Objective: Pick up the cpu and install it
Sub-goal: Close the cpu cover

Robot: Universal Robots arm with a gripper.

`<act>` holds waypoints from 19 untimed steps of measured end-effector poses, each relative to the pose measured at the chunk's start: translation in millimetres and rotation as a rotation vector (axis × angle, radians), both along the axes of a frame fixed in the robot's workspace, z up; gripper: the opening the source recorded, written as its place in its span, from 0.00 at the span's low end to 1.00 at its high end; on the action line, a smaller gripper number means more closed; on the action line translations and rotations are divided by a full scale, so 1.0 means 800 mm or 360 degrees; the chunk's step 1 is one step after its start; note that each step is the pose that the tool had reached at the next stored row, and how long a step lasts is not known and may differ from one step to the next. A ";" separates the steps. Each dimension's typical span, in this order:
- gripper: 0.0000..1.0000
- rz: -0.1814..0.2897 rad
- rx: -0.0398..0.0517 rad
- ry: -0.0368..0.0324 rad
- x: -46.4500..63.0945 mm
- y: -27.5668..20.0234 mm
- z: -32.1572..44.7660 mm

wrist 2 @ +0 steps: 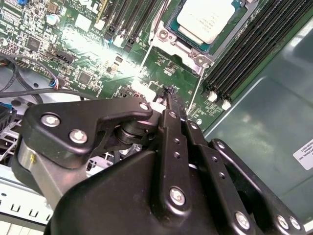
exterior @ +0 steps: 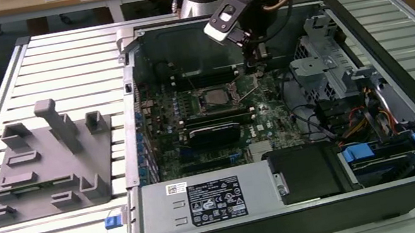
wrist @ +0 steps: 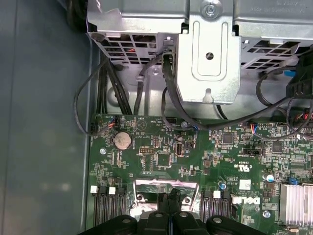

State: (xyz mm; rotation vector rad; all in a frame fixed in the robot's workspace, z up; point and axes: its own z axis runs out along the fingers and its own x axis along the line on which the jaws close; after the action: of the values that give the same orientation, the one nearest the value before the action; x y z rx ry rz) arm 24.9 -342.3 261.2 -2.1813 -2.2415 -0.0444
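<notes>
Exterior view first: the open computer case (exterior: 296,229) lies on the slatted bench (exterior: 51,54), with the grey holder block (exterior: 45,164) out on the exterior view's left. The arm reaches down into the case, and the gripper (exterior: 262,68) hangs just above the motherboard (exterior: 276,117), near the socket (exterior: 217,97) and to its right in this view.

On to the second wrist view, and there's the cpu (wrist 2: 205,17), silver-grey top up, lying flat in the socket frame between the banks of memory slots (wrist 2: 254,44). The gripper (wrist 2: 168,93) is pressed together, tips meeting in a thin point, pinching nothing. It's near the socket's edge but apart from the chip.

First wrist view now: the gripper (wrist: 171,203) shows its tips together again, over the bright metal edge of the socket (wrist: 146,186). Beyond lie a coin battery (wrist: 122,140), black cables (wrist: 168,93) and the metal drive cage (wrist: 210,49).
</notes>
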 end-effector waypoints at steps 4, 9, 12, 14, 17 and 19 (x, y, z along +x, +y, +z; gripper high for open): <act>0.11 0.0000 0.0000 0.0000 0.003 0.0000 0.0000; 0.11 0.0000 0.0000 0.0000 0.008 0.0000 0.0000; 0.11 0.0000 0.0000 0.0000 0.009 0.0000 0.0000; 0.11 0.0000 0.0000 0.0000 0.010 0.0000 -0.0001; 0.11 0.0000 0.0000 0.0000 0.011 0.0000 -0.0001; 0.11 0.0000 0.0000 0.0000 0.012 0.0000 -0.0002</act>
State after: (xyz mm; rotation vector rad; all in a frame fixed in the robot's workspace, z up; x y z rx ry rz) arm 34.9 -342.4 261.1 -2.1813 -2.2415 -0.0444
